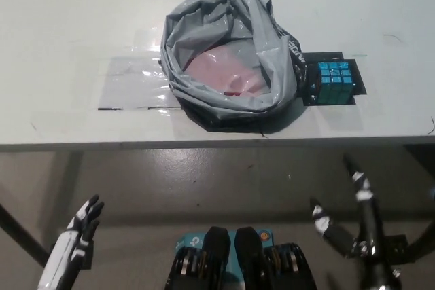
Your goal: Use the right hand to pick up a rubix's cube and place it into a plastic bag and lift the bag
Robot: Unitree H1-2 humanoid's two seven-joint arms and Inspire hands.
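The rubix's cube (336, 80) sits on the table (68, 32) just right of the plastic bag (231, 49), so the empty, spread-fingered right hand (346, 219) should reach far and close squarely around it.

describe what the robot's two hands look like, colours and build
The left hand is white with black segments along slim fingers, on a white forearm. The right hand is black and skeletal, with thin rod-like fingers bearing white patches, on a narrow black arm.

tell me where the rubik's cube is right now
In the head view the rubik's cube sits on the table at picture right, on a black patch just beside the grey plastic bag.
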